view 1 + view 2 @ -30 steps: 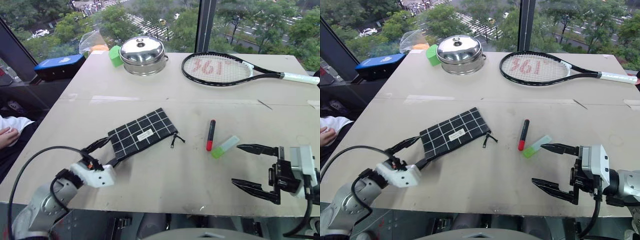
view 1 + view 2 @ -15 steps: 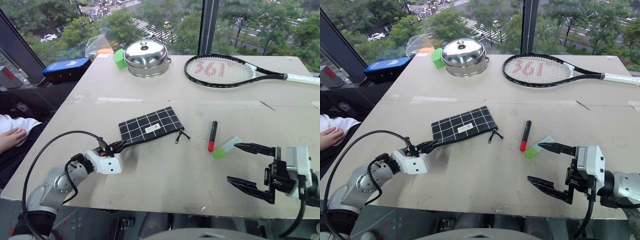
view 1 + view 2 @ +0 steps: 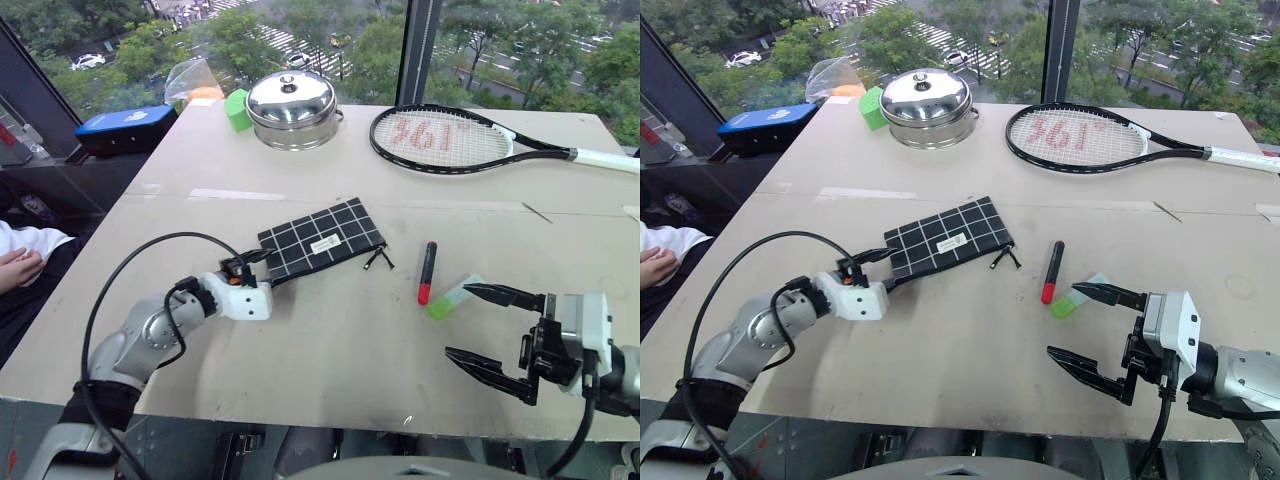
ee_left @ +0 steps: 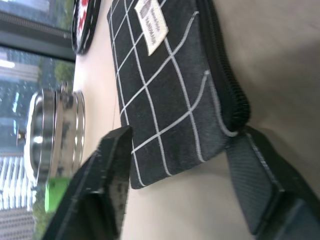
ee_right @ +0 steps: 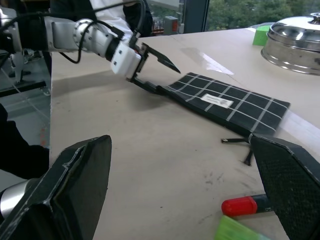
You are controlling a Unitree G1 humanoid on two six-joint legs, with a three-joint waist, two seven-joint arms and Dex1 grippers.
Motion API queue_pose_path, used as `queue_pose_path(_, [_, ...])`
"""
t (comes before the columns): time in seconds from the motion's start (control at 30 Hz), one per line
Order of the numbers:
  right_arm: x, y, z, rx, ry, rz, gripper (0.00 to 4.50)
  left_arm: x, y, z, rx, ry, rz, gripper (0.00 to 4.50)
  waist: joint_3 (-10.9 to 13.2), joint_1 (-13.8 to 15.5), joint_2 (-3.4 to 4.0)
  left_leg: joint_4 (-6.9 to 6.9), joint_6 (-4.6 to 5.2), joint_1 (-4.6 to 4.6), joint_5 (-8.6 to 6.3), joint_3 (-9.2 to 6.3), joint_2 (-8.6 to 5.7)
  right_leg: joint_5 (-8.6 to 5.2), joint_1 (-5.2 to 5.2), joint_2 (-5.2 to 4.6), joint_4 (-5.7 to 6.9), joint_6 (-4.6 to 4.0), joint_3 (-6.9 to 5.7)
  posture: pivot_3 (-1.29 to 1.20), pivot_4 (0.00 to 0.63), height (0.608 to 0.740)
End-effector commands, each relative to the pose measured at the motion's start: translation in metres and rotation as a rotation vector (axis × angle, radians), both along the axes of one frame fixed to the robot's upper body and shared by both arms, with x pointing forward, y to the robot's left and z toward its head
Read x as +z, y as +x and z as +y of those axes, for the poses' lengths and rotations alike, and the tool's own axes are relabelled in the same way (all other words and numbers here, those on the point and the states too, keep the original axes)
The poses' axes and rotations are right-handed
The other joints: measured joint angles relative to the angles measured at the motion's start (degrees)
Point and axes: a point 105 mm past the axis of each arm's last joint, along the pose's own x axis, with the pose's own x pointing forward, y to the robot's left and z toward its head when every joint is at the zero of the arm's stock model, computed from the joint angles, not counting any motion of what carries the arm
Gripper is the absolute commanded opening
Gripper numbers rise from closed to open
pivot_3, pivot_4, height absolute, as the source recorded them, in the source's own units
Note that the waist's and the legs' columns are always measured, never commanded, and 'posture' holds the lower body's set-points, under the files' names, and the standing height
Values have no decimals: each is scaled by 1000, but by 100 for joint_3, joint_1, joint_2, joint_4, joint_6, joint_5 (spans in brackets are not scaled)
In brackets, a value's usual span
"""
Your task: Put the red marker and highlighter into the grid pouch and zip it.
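Observation:
The grid pouch (image 3: 322,236) lies flat on the table, label up, with its zipper pull cord (image 3: 380,260) at the right end. My left gripper (image 3: 276,266) is open, its two fingers straddling the pouch's near left end; one finger (image 4: 260,175) touches the zipper corner. Right of the pouch lies the red marker (image 3: 425,272), red end toward me. Beside it sits the light green highlighter (image 3: 450,297). My right gripper (image 3: 462,320) hovers wide open just right of the highlighter, its far fingertip close to it, holding nothing.
A tennis racket (image 3: 440,135), a lidded steel pot (image 3: 292,100), a green block (image 3: 235,105) and a blue box (image 3: 125,125) sit along the table's far side. A person's hand (image 3: 20,265) rests off the left edge.
My left gripper shut on the pouch's end, carried the pouch forward and to the right, and has now opened again. The right gripper moved a little to the left; the marker and highlighter stayed put.

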Motion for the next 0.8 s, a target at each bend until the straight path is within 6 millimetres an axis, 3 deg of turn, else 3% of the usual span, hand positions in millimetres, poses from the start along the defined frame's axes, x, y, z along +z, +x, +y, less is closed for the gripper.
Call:
queue_pose_path(0.03, [9,-3,7,9,2,-55,4500,-21,1,1,4,49,63,2364,2,8,-4,-1,0,-1,0,-1,0,1,0,0,0,-1,-1,0,150,740])
queue_pose_path(0.1, [9,-3,7,0,2,-57,4500,-23,3,0,-9,43,78,1776,3,7,-3,-5,0,0,0,-2,0,6,0,0,0,-11,-3,0,150,740])
queue_pose_path(0.2, [8,-3,11,-6,8,-56,4500,-17,7,-7,-35,12,72,293,-2,9,13,-6,0,3,0,-2,2,-5,0,-3,0,6,-4,0,150,740])
queue_pose_path(0.23, [8,-4,12,-7,10,-55,4500,-15,8,-9,-44,5,70,57,-5,9,22,-6,0,4,-1,0,1,-6,0,-7,0,7,-2,0,150,740])
queue_pose_path(0.43, [4,11,17,-120,17,-49,4500,3,8,-11,-58,-79,100,57,0,5,17,-5,0,5,-1,2,1,-6,-1,-11,1,8,-1,0,150,740])
queue_pose_path(0.57, [0,36,28,-227,73,73,4500,25,3,-12,-30,-212,190,57,17,-113,-27,-4,0,-23,0,2,1,8,-24,-11,0,-16,0,0,150,740])
queue_pose_path(0.7, [-22,79,33,-396,19,225,4500,40,-11,-25,-62,-325,304,57,32,-223,-82,0,-1,-61,2,-3,2,12,-46,-8,0,-21,-4,0,150,740])
queue_pose_path(0.8, [-34,111,29,-545,47,346,4500,45,-15,-26,-55,-358,346,57,37,-286,-76,-1,-1,-60,2,-3,3,12,-46,-5,0,-22,-5,0,150,740])
